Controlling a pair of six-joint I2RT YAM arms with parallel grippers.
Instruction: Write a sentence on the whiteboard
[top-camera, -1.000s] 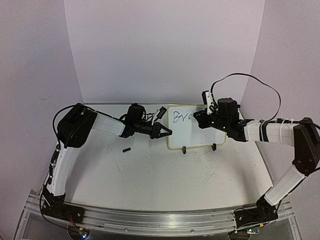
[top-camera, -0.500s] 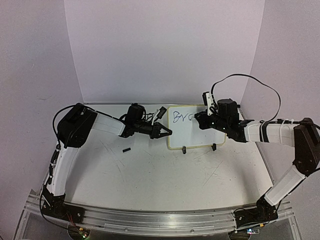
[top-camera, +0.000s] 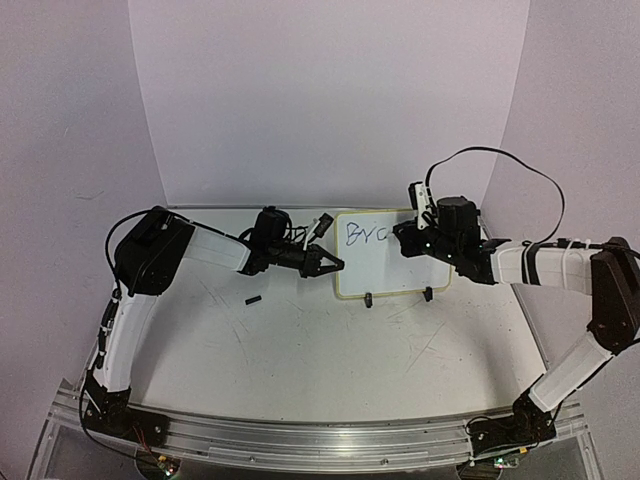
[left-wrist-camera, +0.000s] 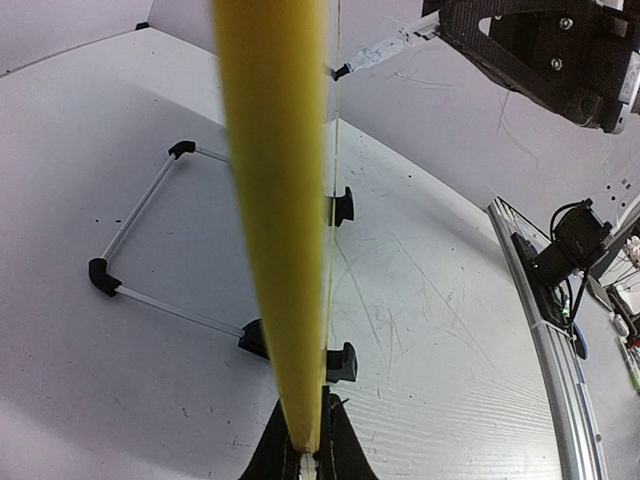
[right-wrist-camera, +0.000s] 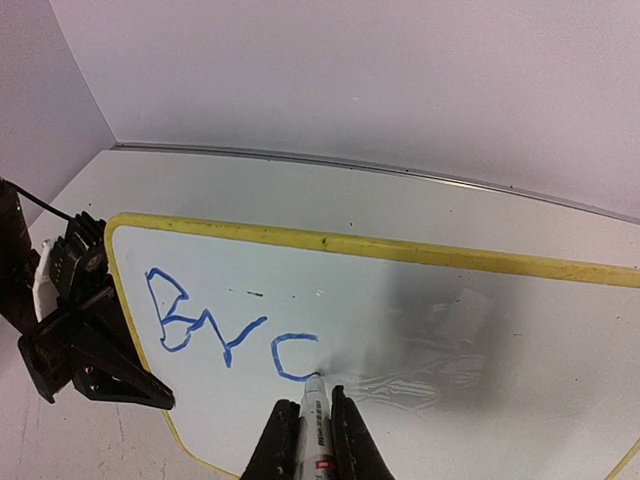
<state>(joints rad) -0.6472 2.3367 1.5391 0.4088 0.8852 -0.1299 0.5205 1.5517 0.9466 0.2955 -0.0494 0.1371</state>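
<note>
**Right claw (right-wrist-camera: 311, 402) writes in blue**

Right claw is clamped on a marker (right-wrist-camera: 316, 432), tip on the board (right-wrist-camera: 450, 330) at the end of three blue letters (right-wrist-camera: 225, 330). Left claw (left-wrist-camera: 305, 452) pinches the board's yellow left rim, jaws closed on it. Board stands on its black feet (top-camera: 370, 298) at the table's (top-camera: 300, 350) far middle, between both arms.

White whiteboard (right-wrist-camera: 470, 340), cream-yellow rim (right-wrist-camera: 400, 250) (lettering (right-wrist-camera: 228, 350) in blue)

the whiteboard (right-wrist-camera: 500, 330) carries blue handwritten letters that read "bro" (the first a capital, the last unfinished).
</note>
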